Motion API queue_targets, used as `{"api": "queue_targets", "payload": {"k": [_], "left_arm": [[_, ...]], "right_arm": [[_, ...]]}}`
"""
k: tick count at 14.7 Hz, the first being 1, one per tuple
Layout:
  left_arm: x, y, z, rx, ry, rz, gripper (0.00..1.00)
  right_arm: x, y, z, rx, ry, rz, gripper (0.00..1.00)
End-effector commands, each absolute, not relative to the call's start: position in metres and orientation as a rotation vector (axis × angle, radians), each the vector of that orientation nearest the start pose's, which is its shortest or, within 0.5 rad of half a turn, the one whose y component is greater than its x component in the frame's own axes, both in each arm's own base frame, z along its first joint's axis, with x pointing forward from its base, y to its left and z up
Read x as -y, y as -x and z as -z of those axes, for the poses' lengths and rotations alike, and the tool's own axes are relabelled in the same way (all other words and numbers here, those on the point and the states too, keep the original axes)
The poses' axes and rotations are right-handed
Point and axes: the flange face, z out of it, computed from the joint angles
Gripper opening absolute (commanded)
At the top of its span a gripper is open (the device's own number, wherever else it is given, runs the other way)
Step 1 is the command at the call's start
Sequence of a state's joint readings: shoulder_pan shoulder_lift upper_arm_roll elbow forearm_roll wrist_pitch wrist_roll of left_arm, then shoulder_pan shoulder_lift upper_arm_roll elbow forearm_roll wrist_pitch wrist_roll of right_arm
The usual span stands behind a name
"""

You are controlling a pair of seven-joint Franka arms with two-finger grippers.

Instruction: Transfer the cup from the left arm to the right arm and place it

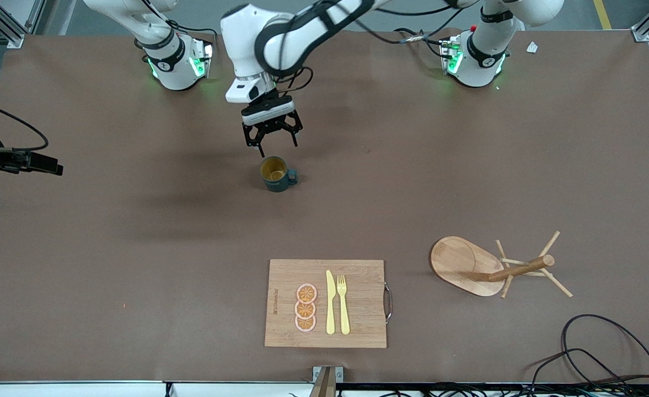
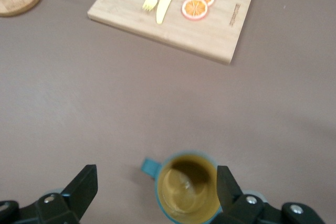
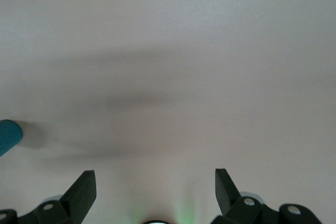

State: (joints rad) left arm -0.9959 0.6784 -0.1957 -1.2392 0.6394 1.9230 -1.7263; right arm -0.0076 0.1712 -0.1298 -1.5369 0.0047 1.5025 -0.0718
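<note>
The cup [image 1: 275, 173] stands upright on the bare table [image 1: 137, 248], handle toward the left arm's end. The left gripper [image 1: 272, 139] hangs just above it, fingers spread wide (nothing held). The right gripper [image 3: 155, 192], also wide open, waits over bare table.

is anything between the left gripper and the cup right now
Nothing visible. The left gripper hangs open just above the upright cup, with only bare table around the cup.
</note>
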Motion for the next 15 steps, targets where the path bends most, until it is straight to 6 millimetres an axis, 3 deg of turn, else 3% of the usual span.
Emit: {"api": "queue_targets", "payload": {"k": [1,4,7,11,15], "left_arm": [[0.601,-0.403,-0.454,0.484,3.053,0.564,1.0],[0.522,-0.48,-0.509,0.456,3.133,0.433,1.0],[0.436,-0.541,-0.527,0.218,3.124,0.307,1.0],[0.323,-0.593,-0.543,-0.045,3.06,0.189,1.0],[0.227,-0.623,-0.559,-0.171,3.073,0.104,1.0]], "right_arm": [[0.077,-0.586,-0.547,-0.134,3.128,-0.296,1.0],[0.065,-0.587,-0.541,-0.509,3.108,-0.312,1.0],[0.028,-0.585,-0.527,-0.875,3.06,-0.358,1.0],[-0.055,-0.578,-0.516,-1.324,2.972,-0.365,1.0],[-0.154,-0.557,-0.493,-1.699,2.862,-0.324,1.0]]}}
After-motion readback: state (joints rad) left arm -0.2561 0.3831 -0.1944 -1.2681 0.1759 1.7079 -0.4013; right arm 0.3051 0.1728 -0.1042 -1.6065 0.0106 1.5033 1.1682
